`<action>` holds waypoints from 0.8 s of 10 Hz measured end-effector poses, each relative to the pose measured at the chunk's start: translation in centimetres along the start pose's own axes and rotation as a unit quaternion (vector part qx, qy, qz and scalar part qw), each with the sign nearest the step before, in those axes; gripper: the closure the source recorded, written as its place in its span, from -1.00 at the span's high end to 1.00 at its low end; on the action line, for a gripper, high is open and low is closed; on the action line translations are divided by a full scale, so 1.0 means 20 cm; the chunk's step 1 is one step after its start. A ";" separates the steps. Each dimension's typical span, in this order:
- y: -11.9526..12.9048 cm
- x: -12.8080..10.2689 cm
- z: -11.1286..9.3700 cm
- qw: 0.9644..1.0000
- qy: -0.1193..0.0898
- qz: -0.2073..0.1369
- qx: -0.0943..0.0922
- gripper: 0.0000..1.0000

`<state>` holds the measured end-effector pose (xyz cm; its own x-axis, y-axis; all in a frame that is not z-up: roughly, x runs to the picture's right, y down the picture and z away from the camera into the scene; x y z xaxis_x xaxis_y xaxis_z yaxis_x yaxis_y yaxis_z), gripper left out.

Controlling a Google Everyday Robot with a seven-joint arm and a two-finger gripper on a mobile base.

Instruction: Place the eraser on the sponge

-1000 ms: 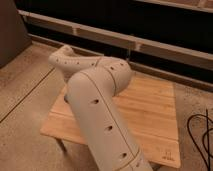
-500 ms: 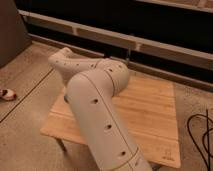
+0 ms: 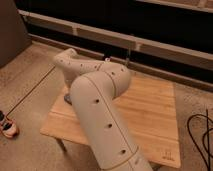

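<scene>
Eraser, the small black oblong block, is hidden from us: the big white jointed robot arm (image 3: 100, 112) lies across the middle and left of the pale wooden slatted surface (image 3: 150, 107) and covers that part of it. We cannot say where the eraser lies, nor whether it is held. The flat grey-blue rectangular sponge is covered in the same way, and we cannot place it either.

The arm rises from the lower middle of the view, bends at a rounded elbow over the surface, and runs leftward to a wrist link that dips toward the surface's left edge. The gripper is at the end of that link, behind the white shell, over the left part of the surface. Its jaws are closed together; we cannot tell whether anything is between them. A small dark grey shape (image 3: 66, 98) shows just under the wrist, at the left edge of the surface; we cannot tell whether it belongs to the gripper or is something lying there.

The right half of the surface shows bare wood, with a small printed mark (image 3: 170, 155) near its front right corner. A thin metal leg (image 3: 61, 145) shows under the front left corner. On the speckled floor (image 3: 30, 75) at the far left sits a red and white shoe (image 3: 7, 127), and black cables (image 3: 202, 132) loop at the far right. Behind the surface runs a dark wall with pale horizontal rails (image 3: 150, 46).
</scene>
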<state>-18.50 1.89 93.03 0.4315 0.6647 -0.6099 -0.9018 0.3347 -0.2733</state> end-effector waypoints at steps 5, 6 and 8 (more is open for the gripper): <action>-0.02 -0.03 0.04 1.000 0.017 0.003 -0.013 -0.18; -0.03 -0.03 0.04 1.000 0.019 0.004 -0.015 0.01; -0.04 -0.04 0.05 1.000 0.022 0.007 -0.017 0.43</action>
<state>-18.04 1.69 94.52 0.4186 0.6385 -0.6459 -0.9081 0.3019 -0.2902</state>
